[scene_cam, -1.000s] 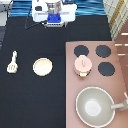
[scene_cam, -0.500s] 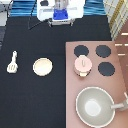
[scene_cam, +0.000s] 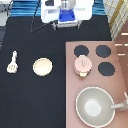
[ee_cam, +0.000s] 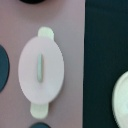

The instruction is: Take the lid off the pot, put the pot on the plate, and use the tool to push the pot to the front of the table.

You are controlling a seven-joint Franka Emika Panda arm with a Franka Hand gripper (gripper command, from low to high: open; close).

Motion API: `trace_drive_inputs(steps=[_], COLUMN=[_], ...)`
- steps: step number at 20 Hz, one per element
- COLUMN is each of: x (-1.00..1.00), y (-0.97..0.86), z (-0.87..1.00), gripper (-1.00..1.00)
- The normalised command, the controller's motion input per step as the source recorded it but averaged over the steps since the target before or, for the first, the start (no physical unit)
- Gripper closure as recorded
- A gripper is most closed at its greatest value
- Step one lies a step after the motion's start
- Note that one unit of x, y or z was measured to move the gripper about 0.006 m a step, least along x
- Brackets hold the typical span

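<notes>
The gripper sits up at the exterior view's top, and the lid covers the pot.

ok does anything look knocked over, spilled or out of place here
Nothing stands out. The lid sits squarely on the pot on the stove; plate and tool lie flat on the table. The gripper hangs at the exterior view's top.

The exterior view looks steeply down on the whole surface; the wrist view sits well above the lid, seen in both views. The claw is at the exterior view's top.
</notes>
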Motion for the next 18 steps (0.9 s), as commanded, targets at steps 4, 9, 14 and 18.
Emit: trace_drive_inputs(steps=[4,9,14,18], x=[0.66,0.64,0.75,0.75], y=[0.79,0.77,0.57,0.49], z=[0.05,-0.03,-0.16,-0.24], gripper=[-1.00,-1.00,-1.00,-1.00])
